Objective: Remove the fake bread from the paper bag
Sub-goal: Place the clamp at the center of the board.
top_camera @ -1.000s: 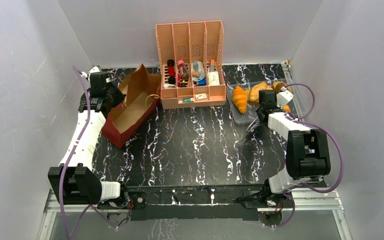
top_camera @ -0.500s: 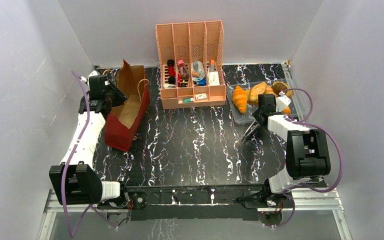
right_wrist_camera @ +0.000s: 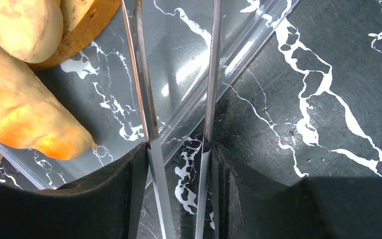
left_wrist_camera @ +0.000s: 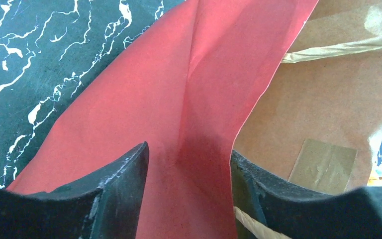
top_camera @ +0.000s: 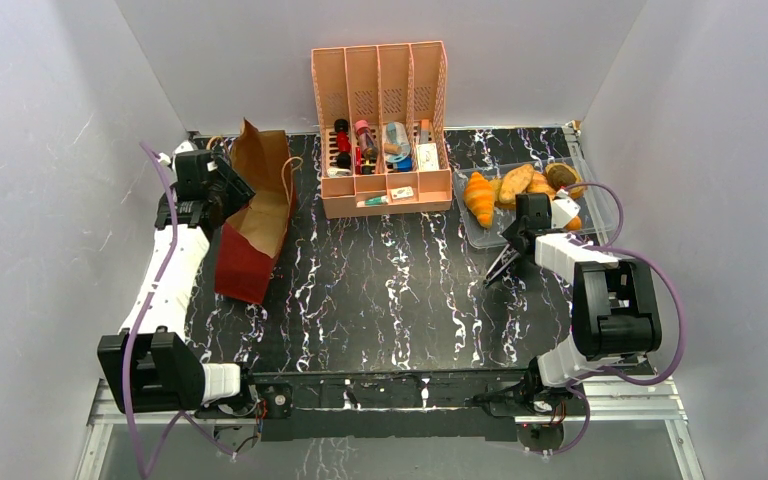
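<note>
Now left arm (top_camera: 173,268) stretches forward, pincer (left_wrist_camera: 188,150) parted at paper bag (top_camera: 257,222).

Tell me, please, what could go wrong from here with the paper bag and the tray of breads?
1. The left gripper stands open right at the red fold of the paper bag, which stands upright. Closing here may pinch only paper and crumple or drag the bag.
2. The metal tongs in the right gripper hang over the rim of the clear tray. A low sideways move could catch it and jolt the croissant lying inside.
</note>
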You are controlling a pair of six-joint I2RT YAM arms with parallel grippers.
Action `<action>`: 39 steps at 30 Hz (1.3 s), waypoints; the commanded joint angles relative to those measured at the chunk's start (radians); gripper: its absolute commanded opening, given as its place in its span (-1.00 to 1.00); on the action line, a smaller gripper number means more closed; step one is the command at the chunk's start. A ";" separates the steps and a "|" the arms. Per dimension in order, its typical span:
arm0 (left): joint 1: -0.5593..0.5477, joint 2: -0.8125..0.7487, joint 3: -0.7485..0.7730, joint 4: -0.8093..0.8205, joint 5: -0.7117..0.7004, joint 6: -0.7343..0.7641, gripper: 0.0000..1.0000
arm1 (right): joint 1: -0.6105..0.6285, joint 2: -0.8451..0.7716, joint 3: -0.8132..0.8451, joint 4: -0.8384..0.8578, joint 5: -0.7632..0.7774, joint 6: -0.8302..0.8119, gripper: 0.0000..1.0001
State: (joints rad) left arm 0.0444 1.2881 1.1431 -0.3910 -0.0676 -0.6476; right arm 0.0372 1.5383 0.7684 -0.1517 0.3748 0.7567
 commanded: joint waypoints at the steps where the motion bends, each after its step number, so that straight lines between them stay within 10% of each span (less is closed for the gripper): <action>1: 0.008 -0.068 -0.001 -0.020 -0.029 -0.006 0.17 | -0.001 -0.047 -0.021 0.056 -0.002 0.005 -0.12; 22: 0.011 -0.225 -0.045 -0.053 -0.200 0.001 0.32 | 0.024 -0.120 -0.067 0.047 -0.016 0.002 -0.06; 34: 0.012 -0.293 -0.124 -0.022 -0.174 -0.013 -0.63 | 0.040 -0.146 -0.117 0.061 -0.026 0.001 -0.12; 39: 0.012 -0.312 -0.141 -0.024 -0.172 -0.020 -0.64 | 0.076 -0.166 -0.125 0.053 -0.005 0.002 -0.10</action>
State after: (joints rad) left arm 0.0505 1.0086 1.0120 -0.4212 -0.2437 -0.6657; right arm 0.0812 1.4108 0.6547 -0.1344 0.3451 0.7612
